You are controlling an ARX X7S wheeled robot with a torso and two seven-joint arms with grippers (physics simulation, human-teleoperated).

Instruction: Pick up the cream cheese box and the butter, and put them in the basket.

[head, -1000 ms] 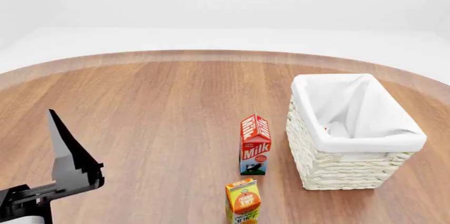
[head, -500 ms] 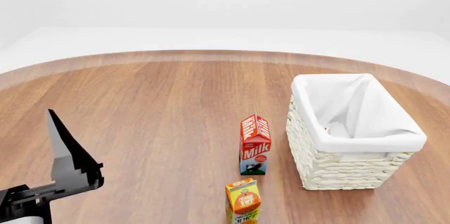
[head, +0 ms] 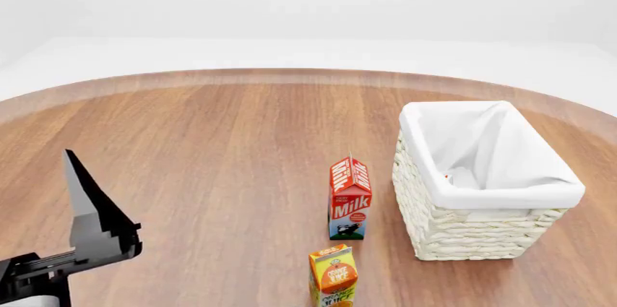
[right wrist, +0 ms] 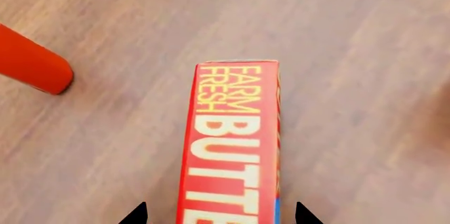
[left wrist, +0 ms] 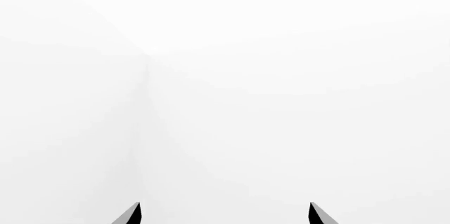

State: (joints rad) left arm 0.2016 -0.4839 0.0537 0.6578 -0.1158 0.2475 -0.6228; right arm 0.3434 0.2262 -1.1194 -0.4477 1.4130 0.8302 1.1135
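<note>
- Directly beneath the right end effector, on the brown wooden table: the butter, a long red rectangular box with yellow lettering, lying flat on its side.
- Long axis running straight away from the end effector, between the two black fingertips, which stand open on either side of the box's near end and appear clear of it.
- Judged ready for a straight descent and a squeeze across the narrow width; no wrist turn seems needed.
- Just off to one side: a rounded red-orange object, only partly in frame, apart from the butter.
- Well away in the head view: the white wicker basket with white cloth liner, at the table's right side; a small pale shape with a red speck inside, too small to identify.
- Beside the basket: a red-and-white milk carton and an orange juice carton.
- Raised at lower left, facing blank white: the left end effector, tips spread, empty.
- Nearer arm to the butter: plainly the right.
</note>
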